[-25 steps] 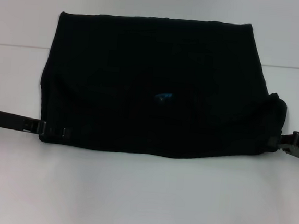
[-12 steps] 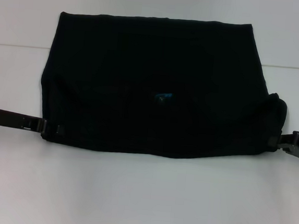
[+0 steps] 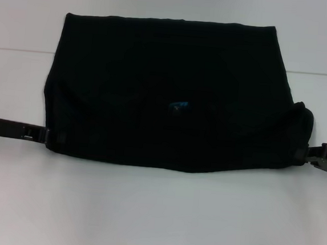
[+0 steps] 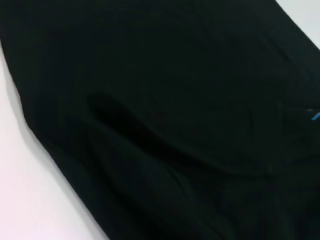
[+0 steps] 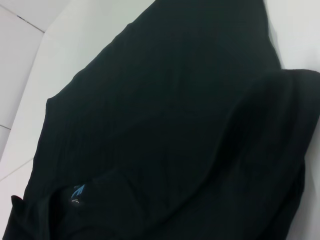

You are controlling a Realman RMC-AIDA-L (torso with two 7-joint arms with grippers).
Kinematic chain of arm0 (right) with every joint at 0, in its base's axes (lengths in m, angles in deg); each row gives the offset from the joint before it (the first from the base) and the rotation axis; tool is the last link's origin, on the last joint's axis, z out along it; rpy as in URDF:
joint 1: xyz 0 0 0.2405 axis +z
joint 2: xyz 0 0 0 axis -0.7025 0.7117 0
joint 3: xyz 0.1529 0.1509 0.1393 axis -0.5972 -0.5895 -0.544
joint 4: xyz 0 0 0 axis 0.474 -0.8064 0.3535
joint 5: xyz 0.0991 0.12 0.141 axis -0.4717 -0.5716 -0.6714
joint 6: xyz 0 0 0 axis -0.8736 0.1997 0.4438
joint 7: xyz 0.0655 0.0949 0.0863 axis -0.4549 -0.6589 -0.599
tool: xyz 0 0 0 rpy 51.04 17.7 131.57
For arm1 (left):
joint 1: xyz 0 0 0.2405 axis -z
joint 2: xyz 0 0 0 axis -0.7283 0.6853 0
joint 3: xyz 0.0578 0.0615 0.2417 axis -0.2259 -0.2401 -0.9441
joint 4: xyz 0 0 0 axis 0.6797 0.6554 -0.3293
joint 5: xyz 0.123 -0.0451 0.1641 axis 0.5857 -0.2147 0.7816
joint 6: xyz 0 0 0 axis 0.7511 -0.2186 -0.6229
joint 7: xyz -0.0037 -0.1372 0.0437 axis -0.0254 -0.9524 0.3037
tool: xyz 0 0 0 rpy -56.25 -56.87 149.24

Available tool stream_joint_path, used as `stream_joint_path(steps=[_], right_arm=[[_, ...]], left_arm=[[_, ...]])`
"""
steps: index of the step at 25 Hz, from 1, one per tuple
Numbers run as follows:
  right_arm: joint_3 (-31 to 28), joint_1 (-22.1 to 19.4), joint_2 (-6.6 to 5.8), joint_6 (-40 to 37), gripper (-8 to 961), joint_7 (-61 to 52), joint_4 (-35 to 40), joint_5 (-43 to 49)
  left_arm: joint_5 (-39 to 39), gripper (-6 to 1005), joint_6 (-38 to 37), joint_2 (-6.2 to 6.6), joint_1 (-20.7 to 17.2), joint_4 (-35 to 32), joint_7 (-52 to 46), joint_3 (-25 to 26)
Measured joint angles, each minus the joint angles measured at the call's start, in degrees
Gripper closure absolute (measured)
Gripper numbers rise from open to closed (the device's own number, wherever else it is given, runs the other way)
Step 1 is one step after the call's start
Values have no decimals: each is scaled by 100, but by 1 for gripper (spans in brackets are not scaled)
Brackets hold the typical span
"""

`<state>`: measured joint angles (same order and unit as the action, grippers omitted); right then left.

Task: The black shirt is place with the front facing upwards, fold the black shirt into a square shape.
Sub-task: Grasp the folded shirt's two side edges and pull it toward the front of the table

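Across frame center, black shirt (image 3: 171, 94) lies folded, only blue neck label (image 3: 179, 106) showing. Left gripper (image 3: 46, 137) at lower-left corner, right gripper (image 3: 312, 157) at right edge: fingertips buried in cloth, grip state can't tell.

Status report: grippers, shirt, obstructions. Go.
Left gripper and right gripper at near corners of the black shirt. Shirt folded, blue label up. Nothing obstructing.

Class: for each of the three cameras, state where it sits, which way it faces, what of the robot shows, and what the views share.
Head: looks forward and down at the black shirt; left pincer and right pincer reach its near corners.
Left wrist: close over the shirt; no robot parts show.
Right wrist: close over the shirt; no robot parts show.
Shared: the blue neck label.
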<state>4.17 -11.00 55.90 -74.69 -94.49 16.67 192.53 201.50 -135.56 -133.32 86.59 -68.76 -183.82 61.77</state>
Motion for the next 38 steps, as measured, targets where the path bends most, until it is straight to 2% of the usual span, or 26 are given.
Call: stream_joint_path(steps=[9, 16, 21, 27, 32, 38], right_arm=[[-17, -113, -31, -180, 897, 327, -11, -59], [-148, -410, -63, -797, 897, 666, 35, -69], [-160, -662, -130, -1283, 898, 866, 35, -70], [-98, -887, -236, -1886, 897, 1361, 15, -26], [-72, -973, -242, -2217, 897, 1719, -11, 221], [-71, -1053, -216, -2685, 898, 2240, -23, 453]], left_arm=[[-394, 947, -593, -22, -384, 8, 872, 781], [-441, 947, -1264, -80, -752, -51, 1344, 1174], [-401, 947, -1739, -119, -1020, -92, 1906, 1237], [-382, 946, -2353, -254, -1500, -251, 3075, 1249], [-323, 946, -2444, -367, -1785, -274, 3912, 1289], [-299, 947, -2513, -441, -2074, -319, 4693, 1336]])
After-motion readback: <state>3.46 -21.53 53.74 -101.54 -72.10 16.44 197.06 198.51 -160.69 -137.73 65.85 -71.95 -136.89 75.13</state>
